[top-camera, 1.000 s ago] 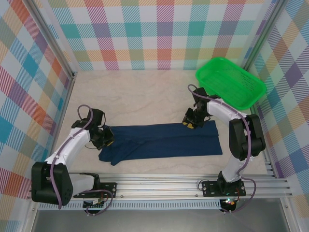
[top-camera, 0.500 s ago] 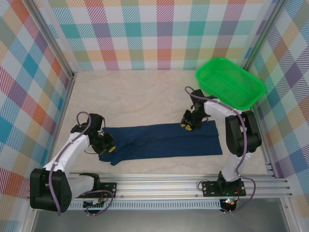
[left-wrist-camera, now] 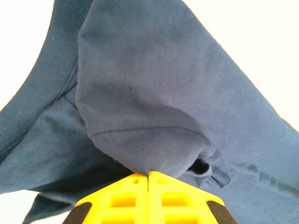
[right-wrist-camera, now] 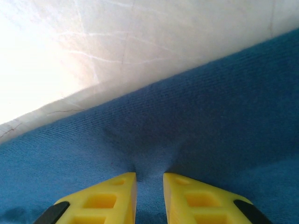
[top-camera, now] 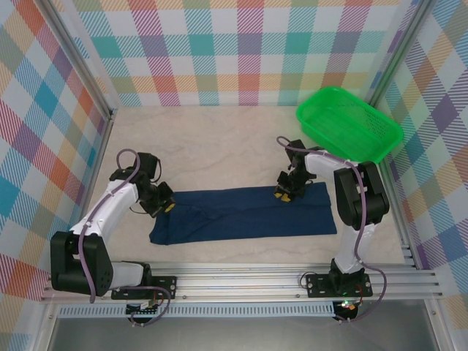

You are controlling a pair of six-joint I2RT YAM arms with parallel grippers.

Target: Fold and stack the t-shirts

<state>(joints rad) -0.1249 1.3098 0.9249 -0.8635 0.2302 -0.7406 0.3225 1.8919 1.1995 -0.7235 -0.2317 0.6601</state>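
Note:
The dark navy t-shirt (top-camera: 248,216) lies folded into a long strip across the near half of the table. My left gripper (top-camera: 164,205) sits at the strip's far left corner. In the left wrist view its yellow jaws (left-wrist-camera: 148,173) are shut tight on a folded sleeve edge of the t-shirt (left-wrist-camera: 154,93). My right gripper (top-camera: 281,194) presses down on the strip's far edge, right of centre. In the right wrist view a ridge of the t-shirt (right-wrist-camera: 224,116) is bunched between its narrowly spaced jaws (right-wrist-camera: 149,176).
A green plastic basket (top-camera: 349,124) stands at the back right, near the right arm's elbow. Bare pale tabletop (top-camera: 212,146) stretches behind the shirt. Checked walls close in the sides and back, and a metal rail (top-camera: 278,281) runs along the near edge.
My left gripper moved only slightly, staying at the strip's far left corner. My right gripper's jaws narrowed onto the cloth and came down lower.

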